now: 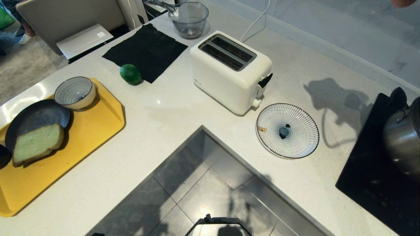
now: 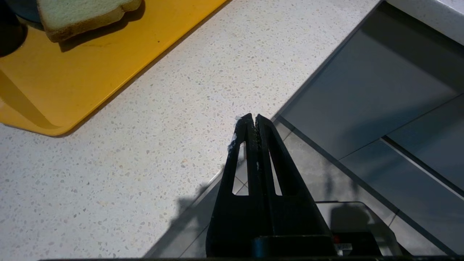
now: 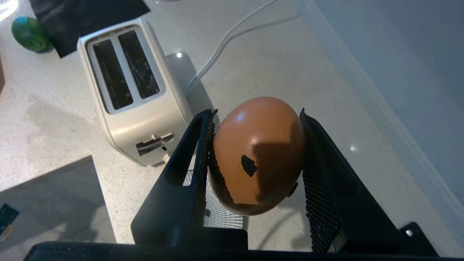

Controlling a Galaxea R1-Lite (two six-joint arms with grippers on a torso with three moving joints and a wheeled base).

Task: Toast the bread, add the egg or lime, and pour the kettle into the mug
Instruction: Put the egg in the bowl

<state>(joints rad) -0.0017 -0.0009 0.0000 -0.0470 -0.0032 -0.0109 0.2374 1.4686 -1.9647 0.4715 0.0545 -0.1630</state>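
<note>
- Right gripper (image 3: 253,152): half-spread, clamped on the egg (image 3: 258,154) across its sides, above the striped plate (image 3: 224,214), at 5 o'clock of the toaster (image 3: 127,90).
- Egg: light, smooth, brittle; likely to crack under squeeze or a drop.
- Left gripper (image 2: 253,121): pressed together, empty, parked at the counter edge.
- Bread (image 1: 37,143): untoasted, on the dark plate (image 1: 36,114); lime (image 1: 130,74) at 9 o'clock of toaster.
- Egg over the striped plate.
</note>
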